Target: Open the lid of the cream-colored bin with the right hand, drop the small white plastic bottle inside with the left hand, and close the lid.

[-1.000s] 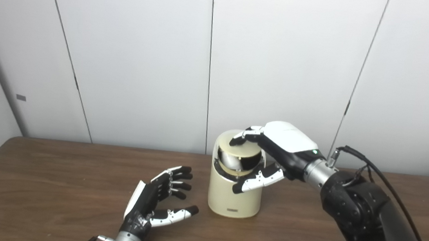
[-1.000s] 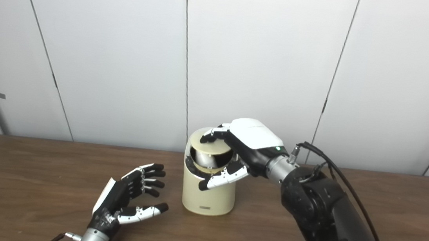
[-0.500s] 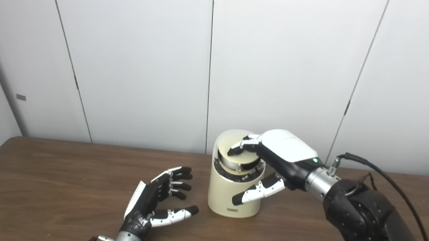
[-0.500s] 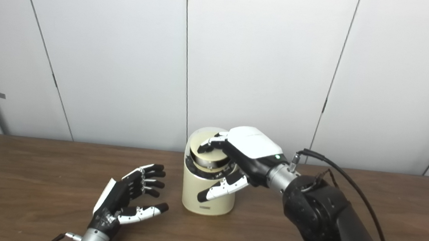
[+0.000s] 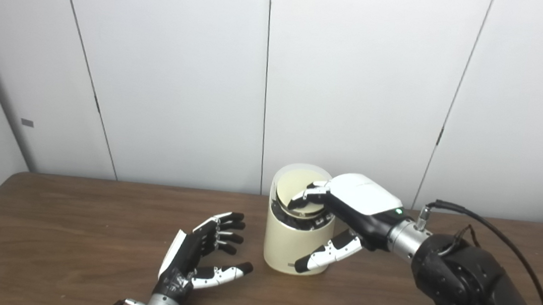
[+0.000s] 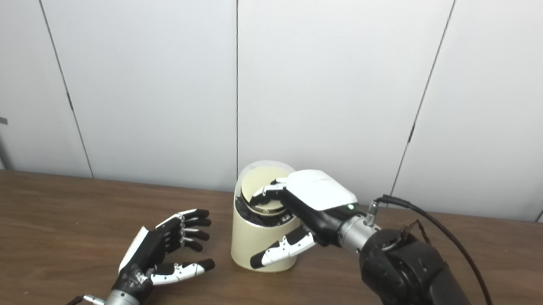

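Lower left of the frame, my left robot hand hovers above the desk, fingers spread, empty. At centre, my right robot hand presses fingertips on the lid of the cream bin, gripping nothing. I can't see the bottle.

bin interior mostly hidden, right hand covering lid

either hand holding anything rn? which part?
Left hand is open and empty. Right hand grasps nothing: its fingers press on top of the bin's lid, thumb alongside the bin wall.
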Available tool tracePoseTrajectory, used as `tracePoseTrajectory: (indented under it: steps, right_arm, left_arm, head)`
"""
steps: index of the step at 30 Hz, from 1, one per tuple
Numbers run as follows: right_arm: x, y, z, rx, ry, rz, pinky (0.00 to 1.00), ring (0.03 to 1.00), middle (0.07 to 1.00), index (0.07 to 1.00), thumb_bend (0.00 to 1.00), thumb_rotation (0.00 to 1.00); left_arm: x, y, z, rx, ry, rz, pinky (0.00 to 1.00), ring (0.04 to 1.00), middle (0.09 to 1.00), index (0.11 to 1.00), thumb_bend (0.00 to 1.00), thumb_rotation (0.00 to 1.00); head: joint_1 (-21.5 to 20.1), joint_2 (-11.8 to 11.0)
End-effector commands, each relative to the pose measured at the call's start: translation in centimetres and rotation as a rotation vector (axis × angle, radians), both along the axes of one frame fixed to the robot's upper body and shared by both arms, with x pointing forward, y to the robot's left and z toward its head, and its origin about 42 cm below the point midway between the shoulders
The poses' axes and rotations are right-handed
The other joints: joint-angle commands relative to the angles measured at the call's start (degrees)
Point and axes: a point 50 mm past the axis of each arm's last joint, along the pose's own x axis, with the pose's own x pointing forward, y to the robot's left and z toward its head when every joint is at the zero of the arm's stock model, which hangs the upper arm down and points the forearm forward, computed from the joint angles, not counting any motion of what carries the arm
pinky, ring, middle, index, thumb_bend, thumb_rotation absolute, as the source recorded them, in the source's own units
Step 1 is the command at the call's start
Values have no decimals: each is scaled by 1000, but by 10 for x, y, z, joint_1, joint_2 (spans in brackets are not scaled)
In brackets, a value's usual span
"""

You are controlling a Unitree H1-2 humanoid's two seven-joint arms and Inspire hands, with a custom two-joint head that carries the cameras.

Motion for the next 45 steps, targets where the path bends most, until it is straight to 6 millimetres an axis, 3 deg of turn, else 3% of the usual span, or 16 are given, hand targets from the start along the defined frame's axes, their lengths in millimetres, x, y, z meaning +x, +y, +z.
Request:
tracePoseTrajectory:
  steps: [1,22,30,45]
  right_arm:
    - [0,1,18,6,-68,6,893,897,778,767,685,568]
    - [8,0,2,23,-33,-38,900,902,791,774,679,547]
    - [11,2,-5,11,-10,-49,909,908,794,776,677,584]
    - [3,6,-27,37,60,-73,922,906,792,774,696,550]
  left_arm:
    - [1,0,9,-18,-36,8,588,681,765,790,670,0]
    - [-8,3,8,-6,-27,8,577,669,756,784,658,0]
    - [-10,3,10,-10,-25,8,576,667,751,779,668,0]
    - [-12,5,13,-23,-16,0,584,671,754,780,665,0]
  head:
    - [4,2]
    - [6,14]
    - [8,20]
    - [6,29]
